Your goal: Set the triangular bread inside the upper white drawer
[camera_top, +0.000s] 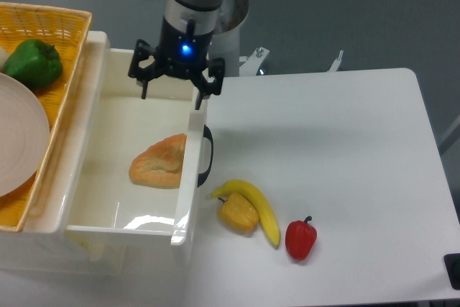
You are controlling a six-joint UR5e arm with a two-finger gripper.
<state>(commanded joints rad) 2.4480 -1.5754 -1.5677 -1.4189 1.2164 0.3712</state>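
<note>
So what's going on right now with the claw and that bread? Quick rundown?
Gripper open, empty, above the drawer's back edge. Triangular bread lying inside the upper white drawer, against its front wall. Nothing in the way.

The triangular bread point(161, 162) lies inside the upper white drawer point(79, 177), against its wall on the 3 o'clock side, just behind the black handle point(208, 155). The gripper point(172, 93) hangs over the drawer's 12 o'clock end with jaws spread and nothing between them, a blue light glowing on its body. At 9 o'clock, a woven yellow basket point(61, 23) holds a green pepper point(32, 62) and a plate point(18, 141). On the white table point(338, 156), toward 5 o'clock from the handle, a banana point(256, 206) touches a yellow pepper point(238, 213); a red pepper point(300, 239) sits near them.
</note>
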